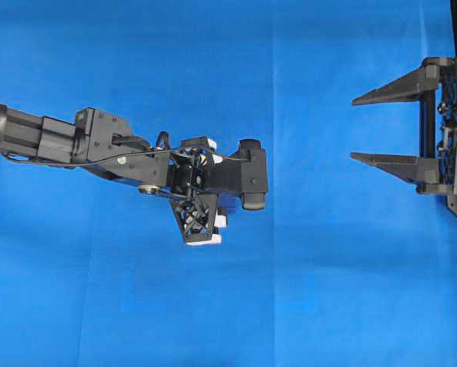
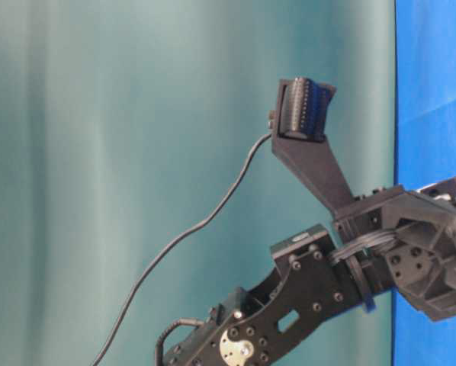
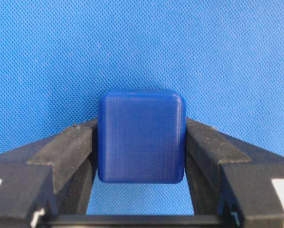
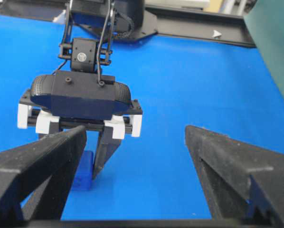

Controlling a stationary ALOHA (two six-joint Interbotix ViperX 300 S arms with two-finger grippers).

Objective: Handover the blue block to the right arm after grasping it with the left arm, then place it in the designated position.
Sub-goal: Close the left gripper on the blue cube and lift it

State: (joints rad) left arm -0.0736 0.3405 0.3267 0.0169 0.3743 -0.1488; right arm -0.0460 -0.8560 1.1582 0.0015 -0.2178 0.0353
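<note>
The blue block (image 3: 141,136), a smooth rounded-edged cube with faint ribbed print lines, sits on the woven blue cloth (image 3: 142,42) between the left gripper (image 3: 141,156)'s matte black, grainy pointed fingers (image 3: 66,152), which press against both its sides. The right gripper (image 1: 377,128) hangs well apart, jaws wide and empty.

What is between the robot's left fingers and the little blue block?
Nothing visible. In the left wrist view the blue block sits right between the left gripper's two fingers, with both fingers pressed against its sides. It rests on the blue cloth, and no other thing lies near it.
</note>
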